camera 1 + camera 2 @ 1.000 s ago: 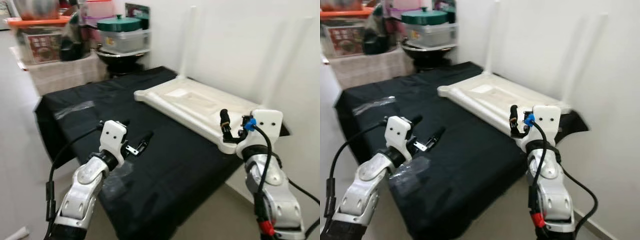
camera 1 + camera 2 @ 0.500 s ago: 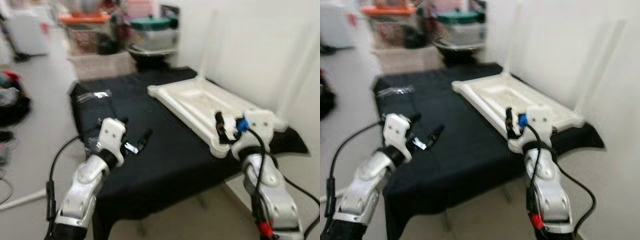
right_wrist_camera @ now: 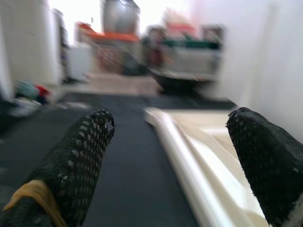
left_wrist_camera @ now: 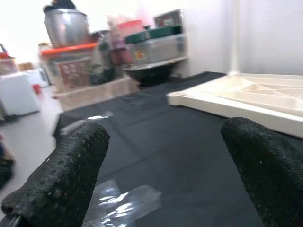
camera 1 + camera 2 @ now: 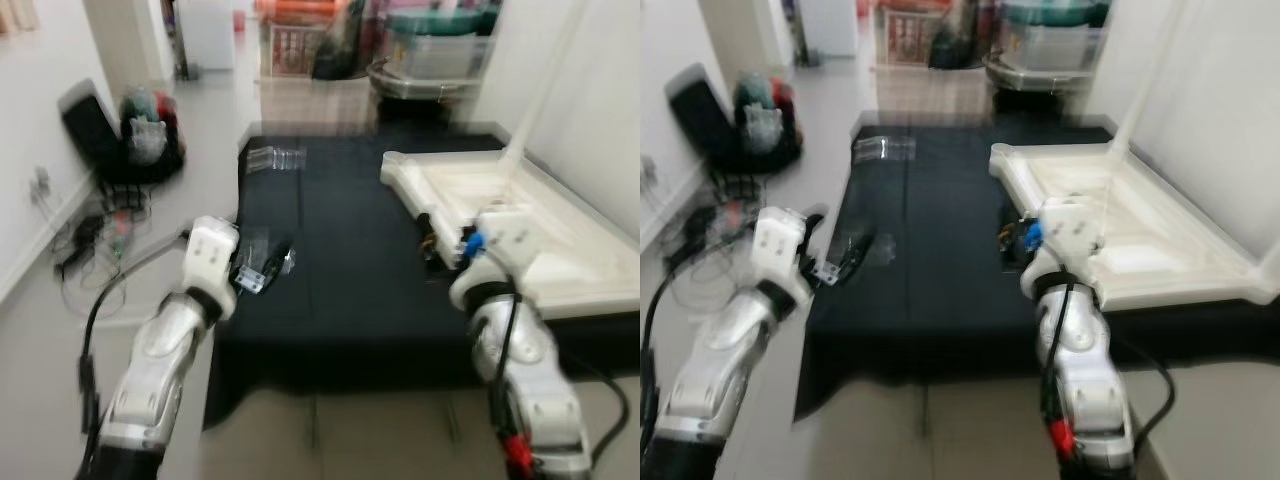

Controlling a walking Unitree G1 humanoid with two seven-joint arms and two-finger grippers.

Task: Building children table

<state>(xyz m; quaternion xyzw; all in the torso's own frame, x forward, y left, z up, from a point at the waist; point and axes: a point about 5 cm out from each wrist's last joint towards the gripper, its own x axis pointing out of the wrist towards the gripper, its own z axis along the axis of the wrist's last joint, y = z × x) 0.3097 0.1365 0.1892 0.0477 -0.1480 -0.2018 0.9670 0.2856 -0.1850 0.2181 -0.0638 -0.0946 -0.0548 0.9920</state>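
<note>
Both hands are empty right now. The left hand (image 5: 262,268) hangs over the near left corner of the black-draped counter (image 5: 350,260), fingers (image 4: 71,175) spread wide with nothing between them. From its wrist camera you look straight across the dark cloth at a crinkly clear plastic bag (image 4: 120,203) just below it, so my guess is that's the hardware pack and the hand is parked there on purpose. The right hand (image 5: 432,240) is also wide open and sits just beside the near edge of the white tabletop (image 5: 545,225), about touching distance, though the blur makes it hard to say whether it actually touches.

The tabletop is lying upside down on the right side of the counter, ribbed underside up, which makes sense since that's the face the legs go into. Two white legs (image 5: 540,85) already stand up from its corners along the wall. There's a second clear bag (image 5: 275,158) further back on the cloth, and storage boxes (image 5: 430,50) stacked beyond the counter.

I'd say it's early-to-mid build, more legs to go.
</note>
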